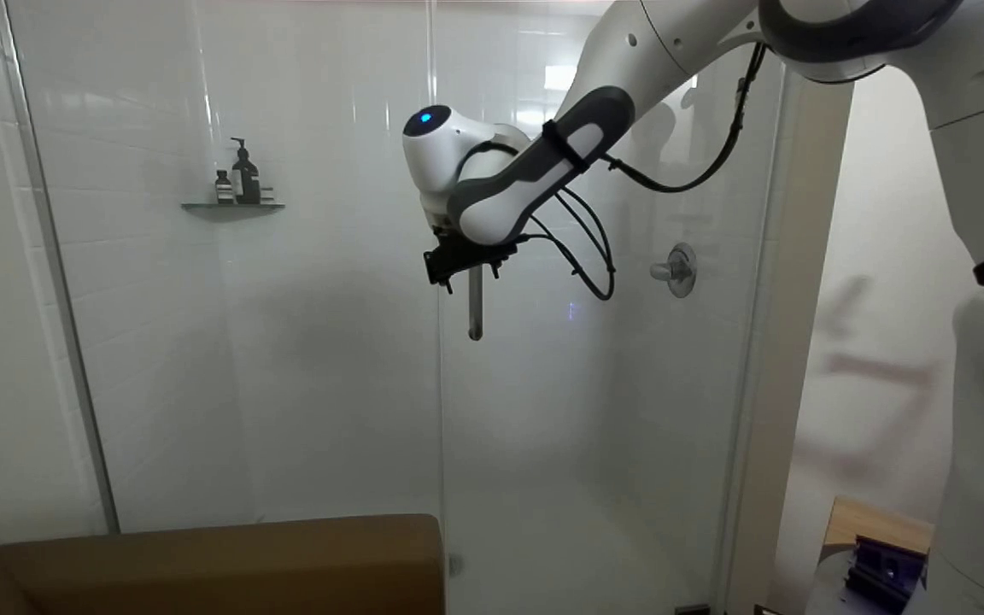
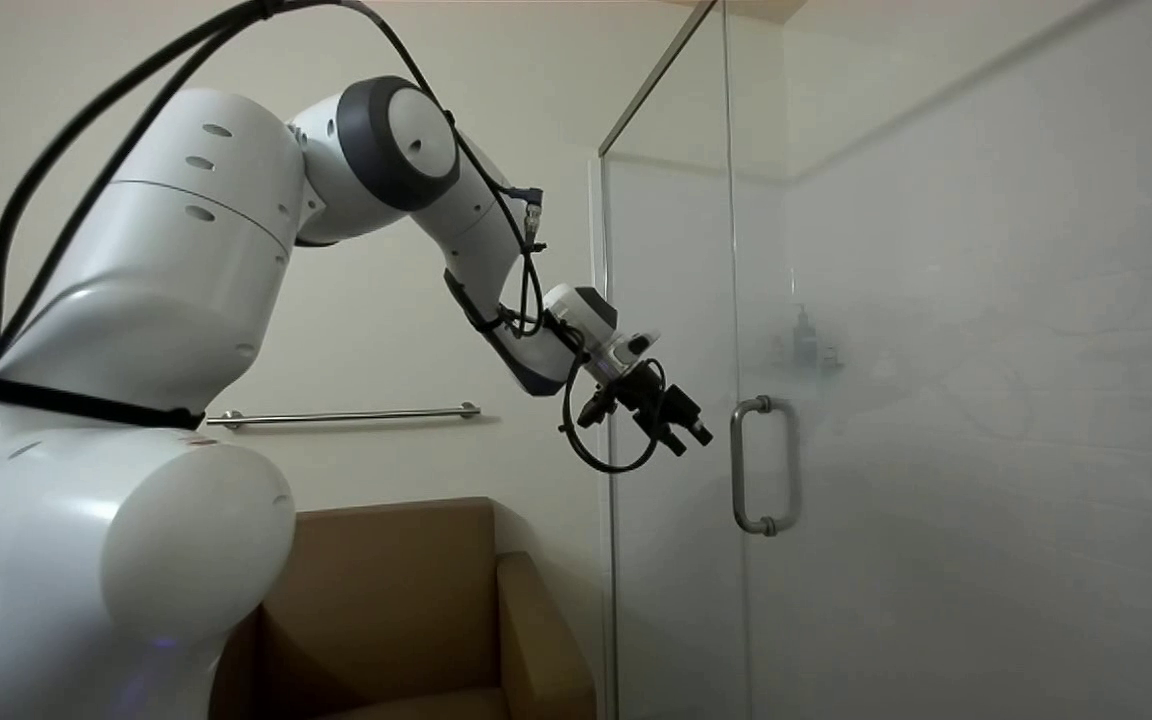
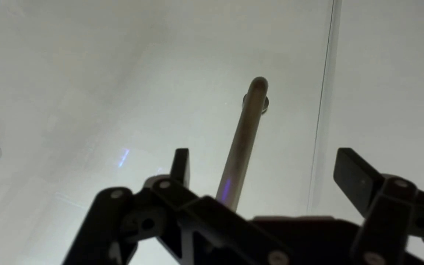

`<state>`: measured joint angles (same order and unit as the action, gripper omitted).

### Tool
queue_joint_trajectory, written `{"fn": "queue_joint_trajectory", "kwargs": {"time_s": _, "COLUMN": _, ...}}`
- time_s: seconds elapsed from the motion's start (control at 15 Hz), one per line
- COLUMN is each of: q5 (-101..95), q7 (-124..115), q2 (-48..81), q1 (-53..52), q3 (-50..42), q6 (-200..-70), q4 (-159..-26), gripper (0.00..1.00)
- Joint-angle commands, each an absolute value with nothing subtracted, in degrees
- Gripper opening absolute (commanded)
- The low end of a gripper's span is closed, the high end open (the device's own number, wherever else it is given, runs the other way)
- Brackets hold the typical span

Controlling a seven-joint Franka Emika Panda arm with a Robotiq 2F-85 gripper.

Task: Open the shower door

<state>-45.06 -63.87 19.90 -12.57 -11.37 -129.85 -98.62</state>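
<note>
The shower door (image 1: 560, 410) is a tall clear glass panel. In both exterior views its edge meets the fixed glass panel, and it looks shut. Its vertical chrome bar handle (image 2: 739, 465) stands at mid-height; in an exterior view the handle's upper part (image 1: 476, 312) is hidden behind my gripper. My gripper (image 2: 691, 442) is open and empty, tilted downward, a short way from the handle and not touching it. In the wrist view the handle bar (image 3: 243, 140) runs between the spread fingers (image 3: 265, 162), closer to the left one, and its lower end is hidden by the gripper.
The fixed glass panel (image 1: 330, 393) stands beside the door. A brown armchair (image 2: 396, 600) stands in front of it. A towel bar (image 2: 356, 415) is on the wall. Behind the glass are a shelf with bottles (image 1: 236, 206) and a valve knob (image 1: 678, 270). Cables (image 2: 616, 468) loop below my wrist.
</note>
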Motion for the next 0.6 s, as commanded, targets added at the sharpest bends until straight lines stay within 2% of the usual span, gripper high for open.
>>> {"fn": "queue_joint_trajectory", "kwargs": {"time_s": 0.0, "q5": -46.94, "q7": -67.83, "q2": 18.53, "q1": -10.28, "q3": -9.76, "q6": -128.48, "q4": -98.97, "gripper": 1.00}}
{"fn": "queue_joint_trajectory", "kwargs": {"time_s": 0.53, "q5": -51.03, "q7": -72.30, "q2": 19.54, "q1": -8.36, "q3": -9.40, "q6": -132.16, "q4": -97.44, "gripper": 1.00}}
